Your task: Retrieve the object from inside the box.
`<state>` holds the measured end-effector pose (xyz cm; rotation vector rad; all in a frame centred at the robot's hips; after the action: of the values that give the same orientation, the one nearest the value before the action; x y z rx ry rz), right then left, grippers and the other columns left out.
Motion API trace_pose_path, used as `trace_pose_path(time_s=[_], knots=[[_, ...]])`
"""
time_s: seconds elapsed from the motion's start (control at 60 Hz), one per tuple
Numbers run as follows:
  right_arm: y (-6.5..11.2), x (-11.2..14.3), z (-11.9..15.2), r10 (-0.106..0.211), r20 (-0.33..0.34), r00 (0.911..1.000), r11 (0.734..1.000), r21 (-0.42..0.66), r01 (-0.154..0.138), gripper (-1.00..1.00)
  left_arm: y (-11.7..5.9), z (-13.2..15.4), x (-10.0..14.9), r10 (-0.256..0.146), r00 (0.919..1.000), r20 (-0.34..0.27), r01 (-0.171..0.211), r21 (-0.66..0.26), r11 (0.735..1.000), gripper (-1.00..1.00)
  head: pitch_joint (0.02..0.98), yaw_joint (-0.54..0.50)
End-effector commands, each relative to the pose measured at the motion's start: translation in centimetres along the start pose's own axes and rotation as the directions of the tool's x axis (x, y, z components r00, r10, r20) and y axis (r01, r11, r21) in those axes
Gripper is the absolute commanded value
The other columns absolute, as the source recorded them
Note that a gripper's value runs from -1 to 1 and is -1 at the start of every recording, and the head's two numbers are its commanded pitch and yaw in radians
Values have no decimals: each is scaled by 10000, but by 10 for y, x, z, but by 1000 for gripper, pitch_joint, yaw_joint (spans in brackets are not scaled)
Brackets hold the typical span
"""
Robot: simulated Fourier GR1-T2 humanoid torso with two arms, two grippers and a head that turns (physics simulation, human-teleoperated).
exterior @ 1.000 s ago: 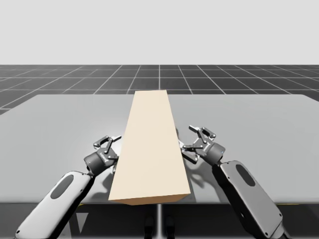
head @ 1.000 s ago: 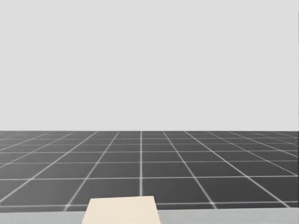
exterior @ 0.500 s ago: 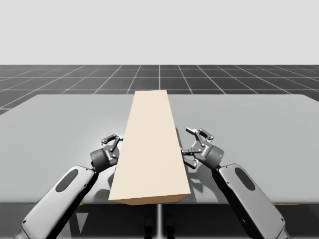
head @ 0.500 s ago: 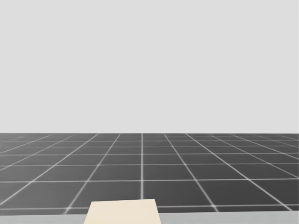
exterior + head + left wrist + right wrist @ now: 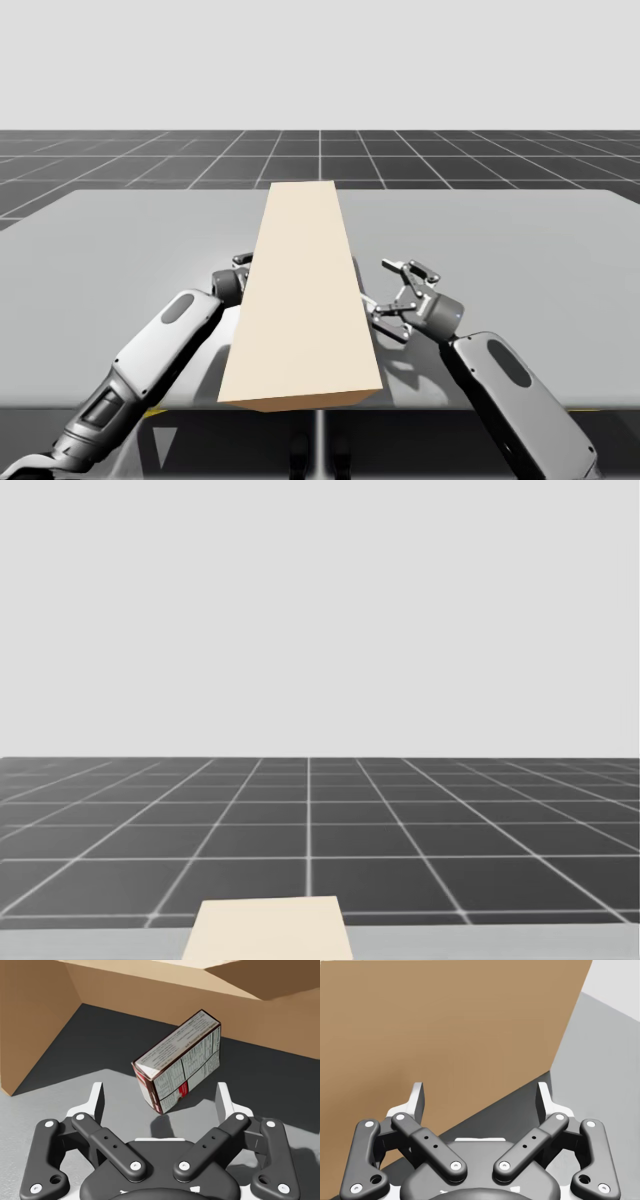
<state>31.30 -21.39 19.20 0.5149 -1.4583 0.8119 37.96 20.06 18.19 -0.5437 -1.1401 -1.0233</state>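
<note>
My left pincer [image 5: 160,1091] stands released at the open side of the long beige box [image 5: 305,300] on the counter [image 5: 520,240]. The small printed carton [image 5: 180,1062] lies just ahead of it on the box's dark floor, skewed, with one corner towards me. It looks like light, thin card: stiff enough to lift but easily dented, with smooth faces, so I would close gently across its two broad sides. It may be propped on an edge; I cannot tell. My right pincer [image 5: 480,1091] is spread wide beside the box's outer wall, holding nothing.
</note>
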Motion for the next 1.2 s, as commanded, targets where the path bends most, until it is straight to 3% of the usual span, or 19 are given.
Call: trace_pose_path(time_s=[0.017,0.183,0.283,0.433,0.45,0.467,0.483,0.5,0.633,0.817,1.05,1.2], knots=[[-5,-2,7,31,-42,10000,10000,69,-30,-1000,1,-25,-4,179,9996,-204,-194,-772,9968,-1000,69,-22],[-4,-2,8,123,-10,9999,9998,178,-123,-1000,5,-44,-5,-96,9986,-528,35,-1159,9933,-1000,79,-20],[-5,-3,8,138,-19,9999,9998,164,-137,-1000,7,-56,-4,76,9984,-552,-153,-1412,9899,-1000,88,-25],[-5,-3,9,183,-14,9998,9997,174,-182,-1000,-1,-70,-6,22,9981,-620,-121,-1598,9871,-1000,97,-26],[-5,-3,9,183,-7,9998,9997,178,-183,-1000,-1,-70,-6,18,9980,-624,-117,-1598,9871,-906,96,-26],[-5,-3,10,190,8,9998,9997,182,-190,-1000,-2,-71,-7,7,9980,-631,-109,-1615,9868,-438,95,-27],[-5,-3,10,190,9,9998,9997,181,-191,-1000,-2,-71,-8,37,9977,-680,-152,-1700,9853,-236,95,-26],[-6,-3,10,197,15,9998,9996,182,-198,-1000,-3,-72,-10,-21,9970,-778,-114,-1733,9848,955,93,-26],[-6,-3,10,205,20,9998,9997,164,-205,-1000,-2,-70,-20,283,9956,-888,-443,-1839,9819,1000,91,-31],[-6,-3,9,224,10,9997,9997,133,-224,-1000,0,-60,-25,393,9973,-617,-481,-1482,9878,1000,96,-26],[-6,-2,9,224,57,9997,9997,106,-225,-1000,1,1,-38,505,9960,-733,-499,107,9987,1000,92,-17],[-7,-2,10,205,110,9997,9998,65,-206,-1000,-6,51,-43,834,9943,-667,-729,1462,9866,1000,83,-10]])
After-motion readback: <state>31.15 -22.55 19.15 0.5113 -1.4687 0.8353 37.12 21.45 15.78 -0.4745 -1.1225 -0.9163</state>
